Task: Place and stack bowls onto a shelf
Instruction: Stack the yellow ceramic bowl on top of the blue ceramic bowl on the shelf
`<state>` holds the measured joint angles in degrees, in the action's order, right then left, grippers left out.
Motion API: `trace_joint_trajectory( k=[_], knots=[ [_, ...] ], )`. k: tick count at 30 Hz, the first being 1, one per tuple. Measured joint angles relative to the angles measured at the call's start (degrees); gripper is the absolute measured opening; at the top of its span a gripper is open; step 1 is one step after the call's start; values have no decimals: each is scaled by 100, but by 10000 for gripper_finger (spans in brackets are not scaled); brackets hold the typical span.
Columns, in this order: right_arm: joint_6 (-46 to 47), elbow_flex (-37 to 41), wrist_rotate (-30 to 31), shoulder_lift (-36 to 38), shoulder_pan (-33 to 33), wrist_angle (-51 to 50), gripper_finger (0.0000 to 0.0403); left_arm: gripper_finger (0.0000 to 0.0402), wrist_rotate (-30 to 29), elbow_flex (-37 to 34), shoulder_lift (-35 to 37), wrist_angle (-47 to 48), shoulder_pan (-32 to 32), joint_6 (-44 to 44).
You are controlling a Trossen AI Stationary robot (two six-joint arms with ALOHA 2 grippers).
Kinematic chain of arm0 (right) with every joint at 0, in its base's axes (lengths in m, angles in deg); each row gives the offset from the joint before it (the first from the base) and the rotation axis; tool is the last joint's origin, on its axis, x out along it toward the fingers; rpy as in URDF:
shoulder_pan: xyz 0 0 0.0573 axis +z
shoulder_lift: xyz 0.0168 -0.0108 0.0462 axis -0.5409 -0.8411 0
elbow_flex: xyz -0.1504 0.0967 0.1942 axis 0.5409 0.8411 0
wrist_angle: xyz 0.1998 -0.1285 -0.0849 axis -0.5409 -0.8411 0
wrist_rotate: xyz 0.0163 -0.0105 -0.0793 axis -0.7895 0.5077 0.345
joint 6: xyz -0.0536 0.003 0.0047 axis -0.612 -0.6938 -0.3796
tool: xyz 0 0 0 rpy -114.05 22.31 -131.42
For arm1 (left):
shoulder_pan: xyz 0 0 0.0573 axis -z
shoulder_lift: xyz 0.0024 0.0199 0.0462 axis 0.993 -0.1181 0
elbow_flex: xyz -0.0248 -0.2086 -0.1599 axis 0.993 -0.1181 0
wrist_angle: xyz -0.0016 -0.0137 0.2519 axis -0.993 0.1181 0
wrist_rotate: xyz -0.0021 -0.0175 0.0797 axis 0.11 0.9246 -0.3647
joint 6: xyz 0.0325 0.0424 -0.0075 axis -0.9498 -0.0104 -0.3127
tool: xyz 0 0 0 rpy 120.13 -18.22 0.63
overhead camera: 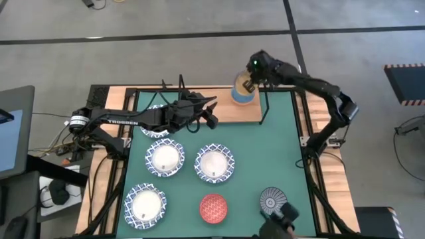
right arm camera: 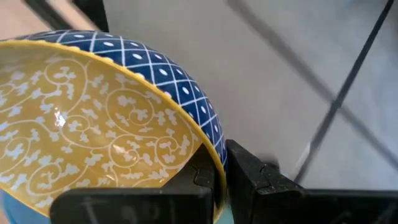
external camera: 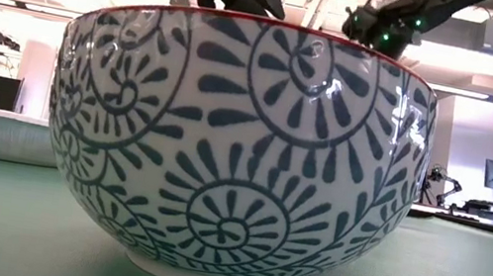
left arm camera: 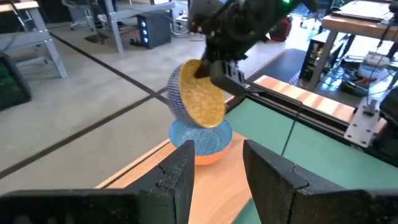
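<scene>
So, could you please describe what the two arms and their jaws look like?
Both arms are dark, jointed and slim. The left arm carries white TROSSEN lettering and a white band near its base, with cables trailing there. The right arm shows a green light near its wrist. The jaws are broad, flat, matte black blocks.

On the light wooden shelf (overhead camera: pixel 226 110) at the green mat's (overhead camera: pixel 279 153) far edge, the yellow-orange bowl (overhead camera: pixel 244 86) sat tilted over the light blue bowl (overhead camera: pixel 242 97), toward the shelf's right end.

The yellow-orange bowl (right arm camera: pixel 93 130) carries white scrollwork inside and a blue white-latticed outside, the light blue bowl (left arm camera: pixel 202 138) sits beneath it, the red patterned bowl (overhead camera: pixel 213 207) and grey radial-striped bowl (overhead camera: pixel 272 199) lie on the green mat (overhead camera: pixel 265 153).
</scene>
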<state>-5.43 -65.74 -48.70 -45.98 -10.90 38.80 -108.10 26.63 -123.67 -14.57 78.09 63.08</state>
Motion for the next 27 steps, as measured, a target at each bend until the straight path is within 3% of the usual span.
trace_joint_trajectory(
  k=[12,27],
  knots=[
    [-786,-937,-454,-1170,-16,-1147,42,124,156,-4,0,27,-39,-109],
    [-751,-1680,-1267,-1214,-158,-2364,47,124,611,-4,4,257,-39,-238]
  ],
)
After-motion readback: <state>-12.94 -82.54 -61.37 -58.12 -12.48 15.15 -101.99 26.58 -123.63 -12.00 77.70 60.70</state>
